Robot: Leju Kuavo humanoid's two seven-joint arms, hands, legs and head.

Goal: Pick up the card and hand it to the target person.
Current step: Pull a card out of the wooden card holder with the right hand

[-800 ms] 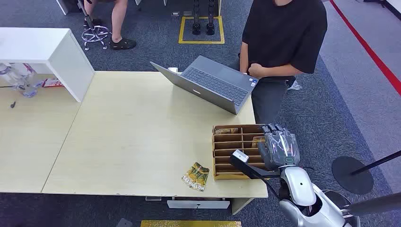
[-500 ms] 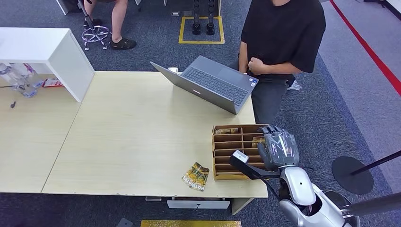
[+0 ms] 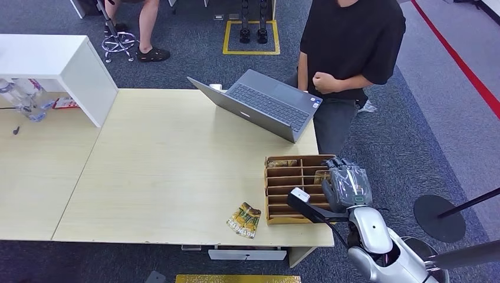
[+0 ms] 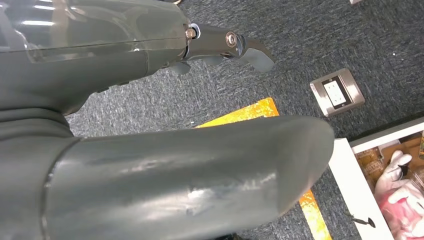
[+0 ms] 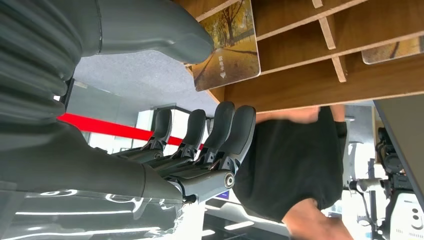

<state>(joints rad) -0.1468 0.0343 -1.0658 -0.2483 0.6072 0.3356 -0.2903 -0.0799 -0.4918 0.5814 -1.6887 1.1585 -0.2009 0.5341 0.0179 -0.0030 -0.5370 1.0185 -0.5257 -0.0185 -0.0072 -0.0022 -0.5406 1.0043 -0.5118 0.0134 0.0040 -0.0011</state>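
The right hand (image 3: 346, 186) has eased lower over the wooden organizer (image 3: 282, 194); its fingers (image 5: 220, 135) are apart, holding nothing. The card (image 5: 227, 45) sits in the organizer's slot, unpicked; handover remains.

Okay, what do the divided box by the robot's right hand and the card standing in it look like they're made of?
The brown divided box looks like thin wood or fibreboard, matte: flat slats with plain cut edges and faint grain. The autumn-tree picture card looks like printed card or stiff paper with a slight sheen; it stands unbent in a slot. The right hand is open beside it.
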